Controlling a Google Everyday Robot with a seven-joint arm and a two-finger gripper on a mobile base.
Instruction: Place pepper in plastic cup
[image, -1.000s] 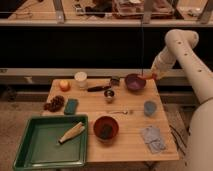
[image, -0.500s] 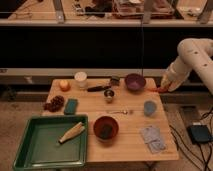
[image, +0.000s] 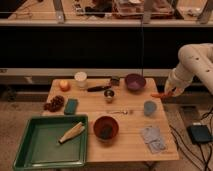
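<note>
Your tool clamps the pepper, held level beside the desk's edge; the cup stands just inboard, nearer the camera.

A wooden table holds a green tray at its front left, with a pale husk-like item lying in it. Just right of the tray stands a red-brown bowl. Along the back sit an orange fruit, a white cup and a purple bowl. A small metal cup stands mid-table, a green sponge to its left, a crumpled cloth front right.
</note>
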